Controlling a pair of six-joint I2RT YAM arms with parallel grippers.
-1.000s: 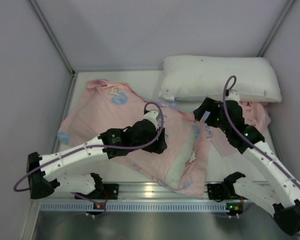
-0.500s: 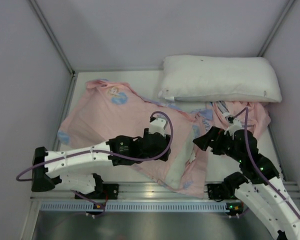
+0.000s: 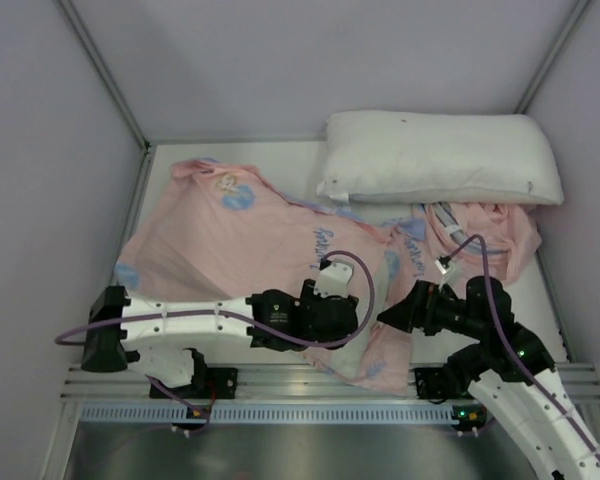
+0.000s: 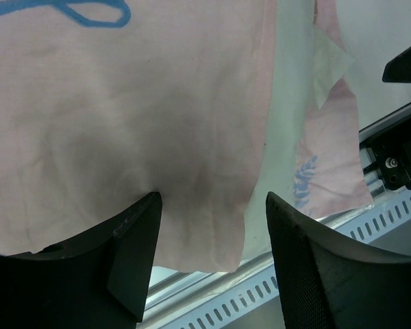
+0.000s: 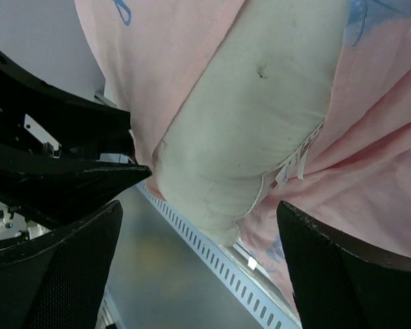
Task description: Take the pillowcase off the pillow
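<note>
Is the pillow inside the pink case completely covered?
No, in the right wrist view one white end of the pillow sticks out bare from the open mouth of the pillowcase.

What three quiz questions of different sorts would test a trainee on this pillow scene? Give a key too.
1. True or false: the pillow is wholly out of the pillowcase.
2. Where does the second white pillow lie? A at the far end; B under the left arm; C on the floor.
3. Fill in: the pillowcase side facing up is ____.
Key: 1 false; 2 A; 3 pink.
</note>
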